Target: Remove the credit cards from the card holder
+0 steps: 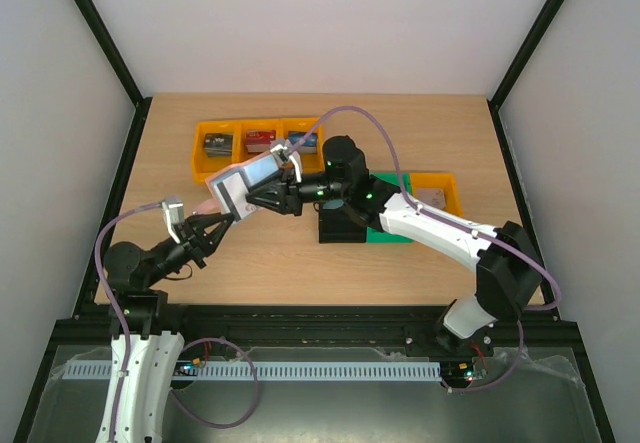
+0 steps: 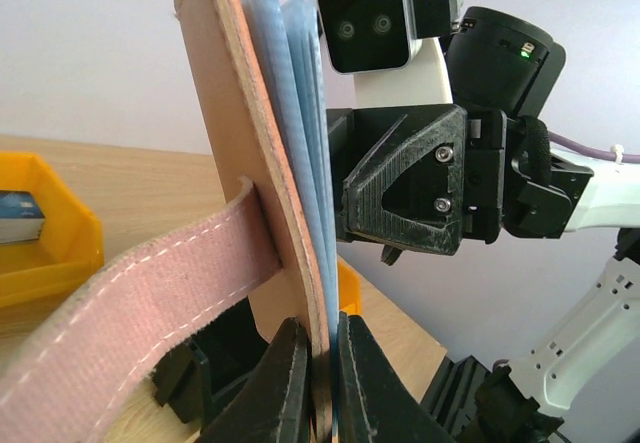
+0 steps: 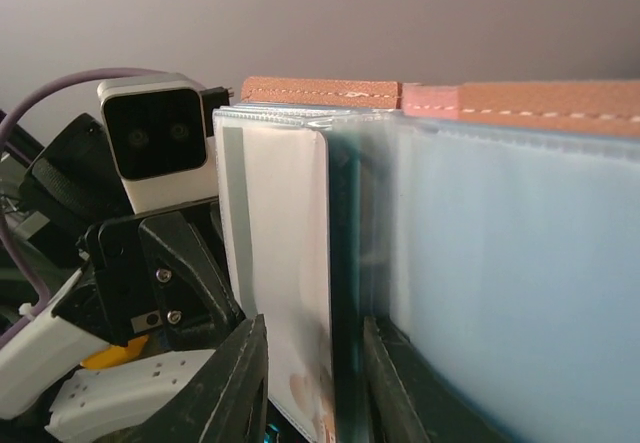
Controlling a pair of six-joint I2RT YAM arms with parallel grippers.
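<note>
Tan stitched leather card holder (image 2: 232, 153), glossy sleeves (image 3: 500, 263) fanned, pinched in left hand (image 2: 318, 368) only.

Soft, even light is falling across my wooden table (image 1: 300, 263) as white walls (image 1: 320, 23) are closing it in on three sides; black frame struts (image 1: 100, 33) are running down the corners, and a black rail (image 1: 320, 315) is edging the near side of my bench.

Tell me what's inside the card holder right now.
Inside the card holder, the right wrist view shows pale blue clear sleeves, one white insert and a teal card edge beside it. Whether other cards sit deeper is hidden by overlapping sleeves.
</note>
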